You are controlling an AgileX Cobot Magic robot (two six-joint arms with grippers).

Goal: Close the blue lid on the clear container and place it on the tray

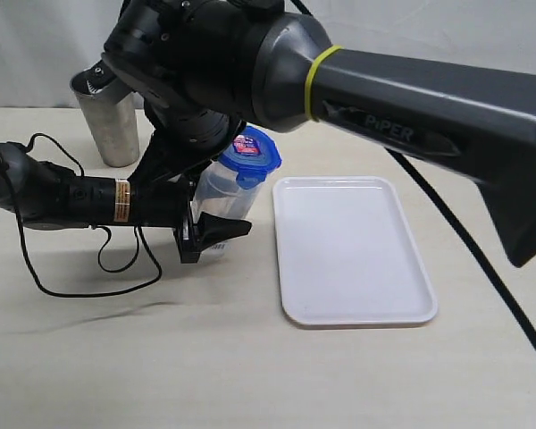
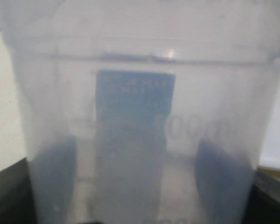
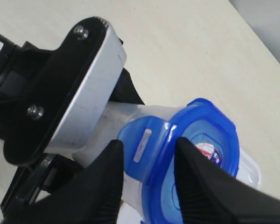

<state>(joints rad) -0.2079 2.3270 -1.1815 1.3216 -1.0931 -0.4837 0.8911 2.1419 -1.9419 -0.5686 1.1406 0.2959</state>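
Note:
The clear container [image 1: 221,186] stands on the table just left of the white tray [image 1: 350,250], leaning a little. My left gripper [image 1: 211,234] is shut on its base. In the left wrist view the container [image 2: 135,93] fills the frame, and the gripper's dark fingers [image 2: 51,182] show blurred through its wall. The blue lid [image 1: 255,152] with its red-and-white sticker sits on the container's mouth. My right gripper [image 3: 148,142] is closing on the lid [image 3: 200,140] at one snap flap [image 3: 142,147], one finger outside the flap and the other on the lid's top.
A grey steel cup [image 1: 112,116] stands at the back left. The left arm's black cable [image 1: 71,277] loops over the table in front of it. The right arm [image 1: 411,98] crosses above the tray from the right.

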